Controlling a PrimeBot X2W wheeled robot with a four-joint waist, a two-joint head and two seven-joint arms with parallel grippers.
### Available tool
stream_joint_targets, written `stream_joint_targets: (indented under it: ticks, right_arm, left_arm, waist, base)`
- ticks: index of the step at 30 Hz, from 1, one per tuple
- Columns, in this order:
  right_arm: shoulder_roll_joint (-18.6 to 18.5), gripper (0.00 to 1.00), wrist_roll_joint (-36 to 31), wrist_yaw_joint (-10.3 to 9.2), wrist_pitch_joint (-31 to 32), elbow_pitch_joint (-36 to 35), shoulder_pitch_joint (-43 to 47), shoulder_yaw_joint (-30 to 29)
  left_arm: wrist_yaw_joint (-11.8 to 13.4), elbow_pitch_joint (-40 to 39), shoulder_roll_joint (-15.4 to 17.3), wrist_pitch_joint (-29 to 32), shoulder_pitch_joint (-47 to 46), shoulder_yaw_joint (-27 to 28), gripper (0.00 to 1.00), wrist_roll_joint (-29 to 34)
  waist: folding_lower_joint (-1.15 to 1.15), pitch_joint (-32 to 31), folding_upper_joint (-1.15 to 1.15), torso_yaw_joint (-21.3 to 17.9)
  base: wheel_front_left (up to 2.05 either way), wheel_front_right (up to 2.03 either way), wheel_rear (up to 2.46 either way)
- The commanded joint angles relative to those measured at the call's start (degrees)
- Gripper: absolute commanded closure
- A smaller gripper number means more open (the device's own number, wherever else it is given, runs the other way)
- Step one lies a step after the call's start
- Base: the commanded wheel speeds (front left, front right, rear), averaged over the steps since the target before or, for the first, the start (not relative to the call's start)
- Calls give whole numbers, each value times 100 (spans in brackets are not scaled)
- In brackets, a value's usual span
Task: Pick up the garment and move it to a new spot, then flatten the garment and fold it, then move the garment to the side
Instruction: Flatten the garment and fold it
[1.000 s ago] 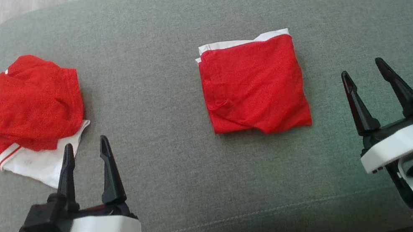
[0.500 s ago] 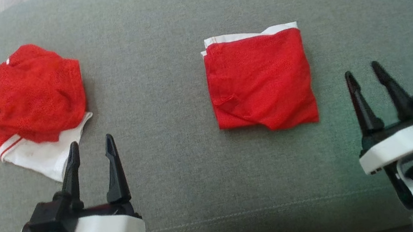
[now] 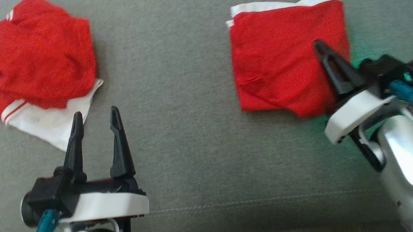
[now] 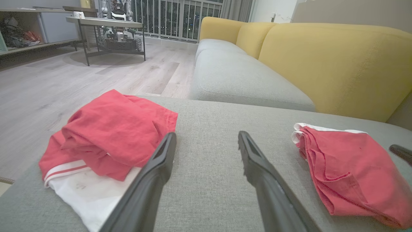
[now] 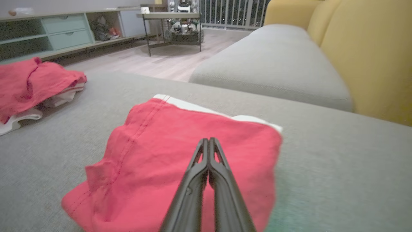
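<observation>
No writing, brand, number or sign can be read anywhere. The folded red garment carries no legible label. On the crumpled red and white garment to its left, a faint grey mark on the white cloth is too small to make out.
</observation>
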Motion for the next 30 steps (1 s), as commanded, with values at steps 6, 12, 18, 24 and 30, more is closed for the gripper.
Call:
stream_joint_targets:
  ticks: [6,12,18,24,30]
  right_arm:
    - [-2,100,187,-1,-41,773,-461,688]
    - [13,100,488,-1,-48,1277,-593,1269]
    - [17,100,800,-1,-51,1218,-549,1725]
    - [-31,100,965,-1,-51,1494,-500,1994]
    - [-30,100,1228,-1,-52,1259,-586,1759]
  left_arm:
    - [14,-171,36,-34,-349,79,0,-99]
    - [56,-137,36,-34,-323,61,0,-132]
    - [91,-82,36,-34,-264,83,0,-120]
    - [100,-69,36,-34,-254,88,0,-98]
    - [119,-83,36,-34,-185,118,0,-63]
  waist:
    - [0,282,0,454]
    - [0,255,0,634]
    - [0,169,0,657]
    - [0,96,0,593]
    - [0,-129,0,400]
  base:
    - [0,0,0]
    - [0,0,0]
    - [0,0,0]
    - [0,0,0]
    - [0,0,0]
